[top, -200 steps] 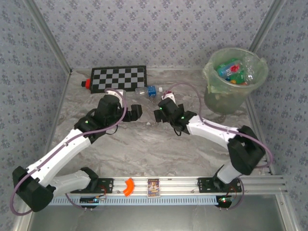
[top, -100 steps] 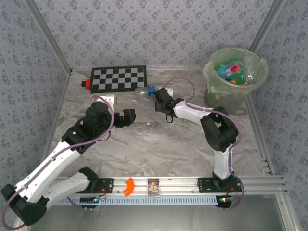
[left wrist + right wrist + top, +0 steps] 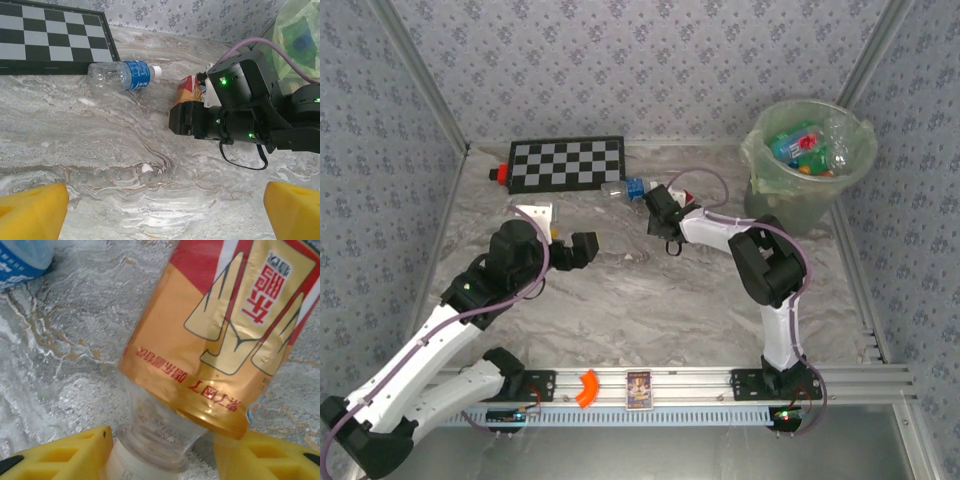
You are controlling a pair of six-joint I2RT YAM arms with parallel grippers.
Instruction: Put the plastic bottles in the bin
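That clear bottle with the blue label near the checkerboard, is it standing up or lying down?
Lying down: the bottle rests on its side on the table, cap pointing sideways.

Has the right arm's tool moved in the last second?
Yes. The right tool, now around the orange-labelled bottle, has moved down toward the table.

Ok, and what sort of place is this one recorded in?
Most likely a lab test cell, not a home: patterned panel walls box in a marble-look table, an aluminium mounting rail spans its near edge, and a checkerboard board lies at the back.
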